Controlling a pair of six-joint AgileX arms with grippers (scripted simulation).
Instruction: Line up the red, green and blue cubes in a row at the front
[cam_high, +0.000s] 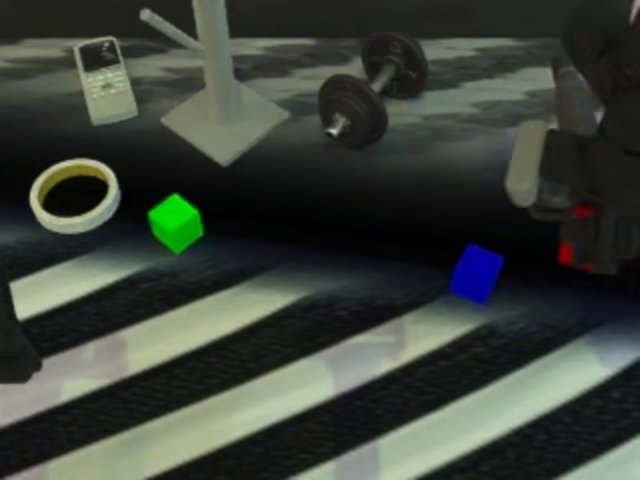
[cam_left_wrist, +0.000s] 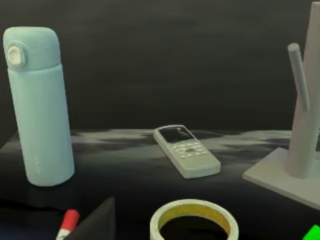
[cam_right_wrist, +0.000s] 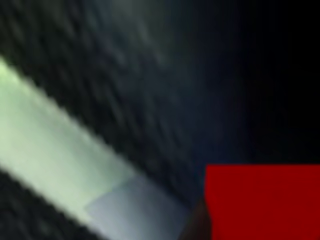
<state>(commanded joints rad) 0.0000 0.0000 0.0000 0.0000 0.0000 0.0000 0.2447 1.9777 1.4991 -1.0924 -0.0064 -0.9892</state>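
Looking down from the top view, the right gripper stood at the table's right edge, its body covering nearly all of the red cube; only a red sliver showed under it. The right wrist view gave the same cube as a large red face cut off at the frame's corner, but whether the fingers were clamped on it or spread could not be told. The blue cube sat tilted just left of that gripper, apart from it. The green cube lay well to the left, beside the tape ring. The left arm was parked at the left edge, largely out of frame, only its gripper's dark tip showing. Only the left wrist view showed a pale blue flask and a red-tipped marker, along with the remote.
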